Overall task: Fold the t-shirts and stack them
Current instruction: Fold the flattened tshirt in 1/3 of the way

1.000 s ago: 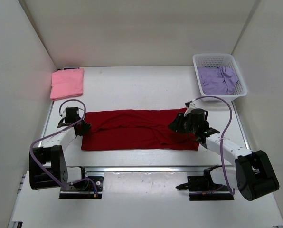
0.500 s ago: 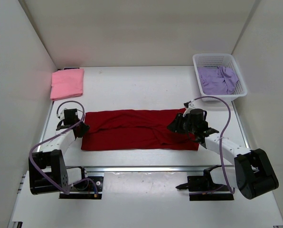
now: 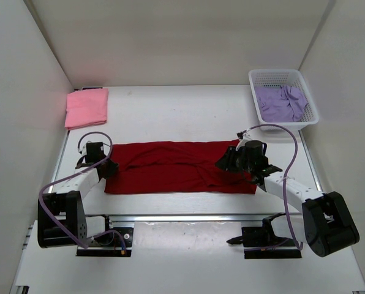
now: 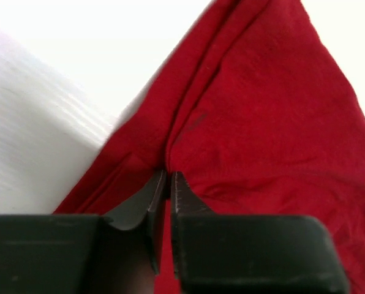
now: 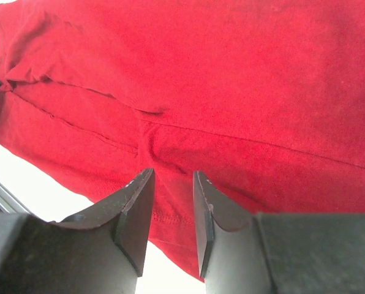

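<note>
So the white desk (image 3: 182,110) takes up most of the overhead view, and the biggest thing on it is the dark red t-shirt (image 3: 170,168), laid out as a long flat band running left to right across the near half, just in front of the two arm bases. It has a few creases and folded-over edges along its length. Far right corner has the white mesh basket (image 3: 274,75), and the lavender t-shirt (image 3: 280,101) sits crumpled inside it. Over in the far left corner the pink t-shirt (image 3: 86,107) lies folded into a neat rectangle, well apart from the red one. Now the small stuff: the left end effector (image 4: 168,176) is down at the left end of the red shirt. In its wrist view the two fingers are almost together with only a thin slit between them. A crease in the cloth runs straight into the tips, so it looks like it's nipped onto a fold at that edge, though the view is too tight for me to be totally sure how much cloth is in there. The right end effector (image 5: 173,177) is over the right end of the same shirt, with its fingers clearly apart and red cloth showing through the gap, nothing clamped.
</note>
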